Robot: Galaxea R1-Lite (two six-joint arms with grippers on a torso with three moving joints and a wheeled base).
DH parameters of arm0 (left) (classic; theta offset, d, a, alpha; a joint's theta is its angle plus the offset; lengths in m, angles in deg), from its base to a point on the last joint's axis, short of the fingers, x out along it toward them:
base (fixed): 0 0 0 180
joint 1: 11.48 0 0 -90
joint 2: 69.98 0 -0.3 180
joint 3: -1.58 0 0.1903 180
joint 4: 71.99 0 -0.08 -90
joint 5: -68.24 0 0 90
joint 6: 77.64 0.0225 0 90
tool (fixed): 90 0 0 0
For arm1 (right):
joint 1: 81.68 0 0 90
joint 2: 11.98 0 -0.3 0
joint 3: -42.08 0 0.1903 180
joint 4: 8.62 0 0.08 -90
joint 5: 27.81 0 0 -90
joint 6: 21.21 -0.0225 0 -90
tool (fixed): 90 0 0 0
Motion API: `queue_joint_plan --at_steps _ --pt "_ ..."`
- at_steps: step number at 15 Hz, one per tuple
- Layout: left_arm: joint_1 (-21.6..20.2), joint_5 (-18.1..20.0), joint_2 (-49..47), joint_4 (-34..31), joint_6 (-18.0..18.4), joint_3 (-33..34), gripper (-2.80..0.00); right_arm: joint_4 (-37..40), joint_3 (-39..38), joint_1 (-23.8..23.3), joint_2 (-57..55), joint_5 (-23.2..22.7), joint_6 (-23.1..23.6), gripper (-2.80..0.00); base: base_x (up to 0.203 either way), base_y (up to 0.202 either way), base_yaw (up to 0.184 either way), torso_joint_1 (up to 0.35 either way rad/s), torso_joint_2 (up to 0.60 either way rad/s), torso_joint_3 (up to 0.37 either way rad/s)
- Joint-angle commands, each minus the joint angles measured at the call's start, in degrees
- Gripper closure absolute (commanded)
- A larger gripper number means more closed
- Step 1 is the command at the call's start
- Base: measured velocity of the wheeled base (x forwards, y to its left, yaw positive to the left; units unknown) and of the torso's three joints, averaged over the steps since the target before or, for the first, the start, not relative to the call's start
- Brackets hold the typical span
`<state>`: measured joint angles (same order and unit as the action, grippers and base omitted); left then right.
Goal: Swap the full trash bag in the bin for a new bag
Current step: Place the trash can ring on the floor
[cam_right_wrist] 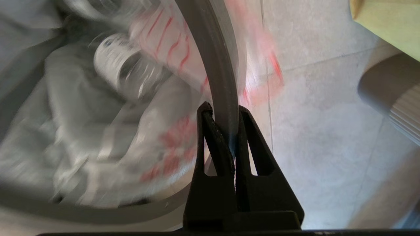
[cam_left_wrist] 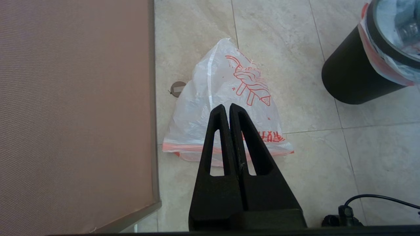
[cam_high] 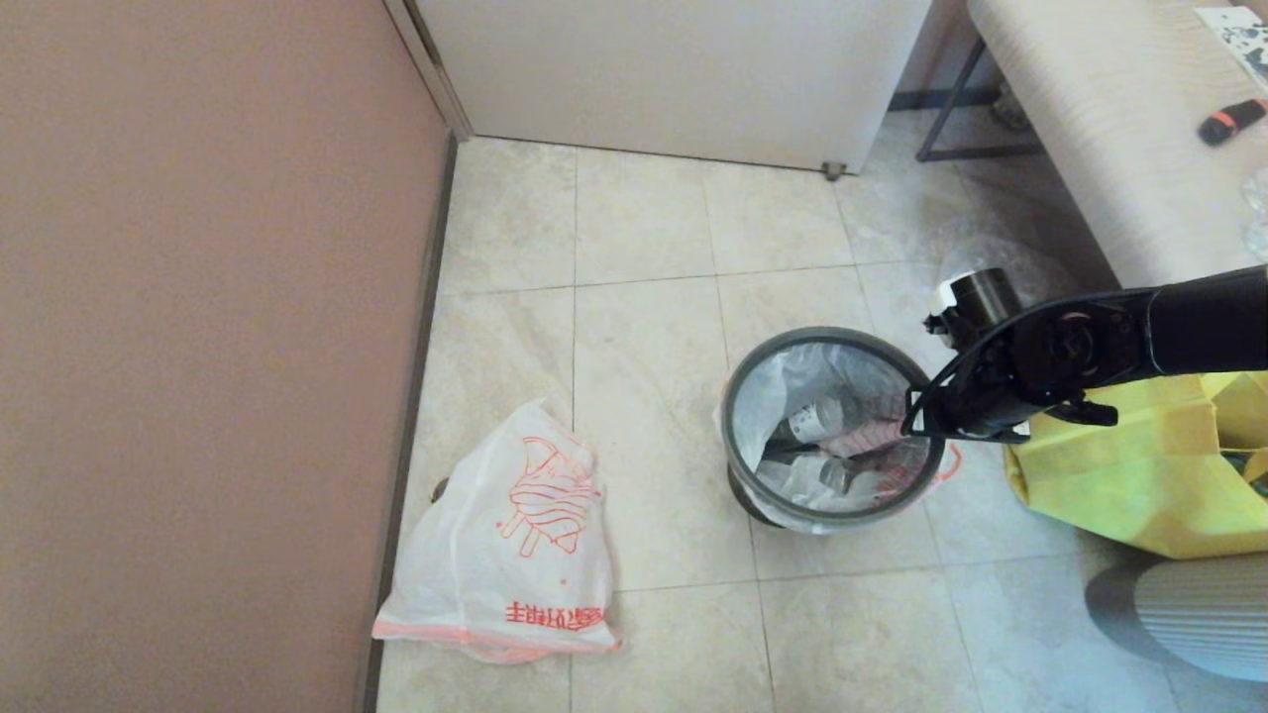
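Note:
The black bin (cam_high: 745, 497) stands on the tiled floor with the dark-grey hoop (cam_high: 735, 396) round its rim. Inside sits the full trash bag (cam_high: 822, 436), white with orange-red print, clear bottles showing through. My right gripper (cam_high: 916, 424) is at the hoop's right side, shut on the hoop (cam_right_wrist: 216, 65), one finger inside and one outside; the right gripper (cam_right_wrist: 223, 109) has the full bag (cam_right_wrist: 98, 131) beside it. The limp new bag (cam_high: 515, 535) lies flat on the floor left of the bin. My left gripper (cam_left_wrist: 226, 106) hangs shut and holding nothing above the new bag (cam_left_wrist: 203, 98); the bin (cam_left_wrist: 351, 78) stands off to its side.
A brown wall panel (cam_high: 198, 347) runs along the left, close to the new bag. A yellow fabric tote (cam_high: 1119, 465) stands right of the bin, a grey ribbed object (cam_high: 1199, 614) in front of it. A white cabinet (cam_high: 674, 69) and a beige bench (cam_high: 1109, 129) stand behind.

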<state>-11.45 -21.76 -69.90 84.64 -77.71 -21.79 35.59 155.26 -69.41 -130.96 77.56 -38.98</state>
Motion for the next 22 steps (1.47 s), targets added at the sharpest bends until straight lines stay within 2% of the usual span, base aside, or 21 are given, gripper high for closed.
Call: queue_joint_plan --at_steps 1,6,10,12,14,16,17,19,22 --pt "0.0 0.0 -0.1 0.0 0.0 0.0 0.00 1.2 -0.7 0.7 3.9 0.1 -0.2 0.00 0.000 0.000 0.000 0.000 0.00 0.000" --pt "0.1 0.0 -0.1 0.0 0.0 0.0 0.00 8.9 -2.0 4.8 13.0 0.2 -1.1 0.00 0.000 0.000 0.000 0.000 0.00 0.000" --pt "0.0 0.0 -0.1 0.0 0.0 0.0 0.00 15.0 -7.2 2.2 20.3 0.2 -3.0 0.00 0.000 0.000 0.000 0.000 0.00 0.000" --pt "0.1 0.0 -0.1 0.0 0.0 0.0 0.00 15.9 -13.5 -1.0 23.6 0.2 -2.7 0.00 0.000 0.000 0.000 0.000 0.00 0.000" --pt "0.0 0.0 -0.1 0.0 0.0 0.0 0.00 15.9 -19.7 -6.0 27.0 -0.2 -2.0 0.00 0.000 0.000 0.000 0.000 0.00 0.000" --pt "0.0 0.0 -0.1 0.0 0.0 0.0 0.00 15.8 -23.9 -11.7 30.8 -3.4 -0.7 0.00 0.000 0.000 0.000 0.000 0.00 0.000" --pt "0.0 0.0 -0.1 0.0 0.0 0.0 0.00 15.8 -25.6 -14.6 32.4 -6.1 1.0 0.00 0.000 0.000 0.000 0.000 0.00 0.000" --pt "0.1 0.0 -0.1 0.0 0.0 0.0 0.00 15.8 -28.3 -20.4 33.4 -8.7 5.0 0.00 0.000 0.000 0.000 0.000 0.00 0.000" --pt "0.1 0.0 -0.1 0.0 0.0 0.0 0.00 10.9 -33.9 -26.9 30.9 -9.6 9.4 0.00 0.000 0.000 0.000 0.000 0.00 0.000"
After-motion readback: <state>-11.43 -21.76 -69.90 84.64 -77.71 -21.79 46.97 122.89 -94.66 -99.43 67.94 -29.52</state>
